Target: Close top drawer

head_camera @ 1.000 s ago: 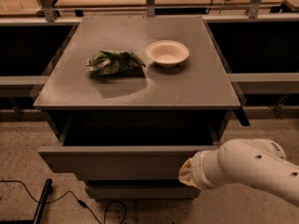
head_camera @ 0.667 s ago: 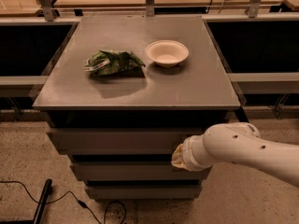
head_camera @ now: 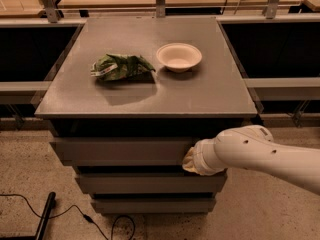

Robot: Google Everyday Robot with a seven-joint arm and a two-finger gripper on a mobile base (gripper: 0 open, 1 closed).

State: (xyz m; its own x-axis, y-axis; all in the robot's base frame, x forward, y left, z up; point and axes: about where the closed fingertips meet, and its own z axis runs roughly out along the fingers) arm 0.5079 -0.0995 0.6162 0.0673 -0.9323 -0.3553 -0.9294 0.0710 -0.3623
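The top drawer (head_camera: 120,150) is a wide matte-grey front just under the cabinet's top. It sits almost flush with the cabinet, with a dark gap above it. My gripper (head_camera: 189,160) is at the end of the white arm (head_camera: 255,151), which reaches in from the right. The gripper presses against the right part of the drawer's front, near its lower edge. The white wrist covers most of the gripper.
On the grey cabinet top (head_camera: 210,94) lie a green crumpled bag (head_camera: 120,66) and a white bowl (head_camera: 179,56). Two narrower drawer fronts (head_camera: 145,183) sit below the top drawer. A black cable (head_camera: 80,216) and a black bar (head_camera: 44,216) lie on the floor at the left.
The top drawer, pulled far out one second ago, has slid back into the cabinet. My arm and gripper have moved forward with its front, away from the camera.
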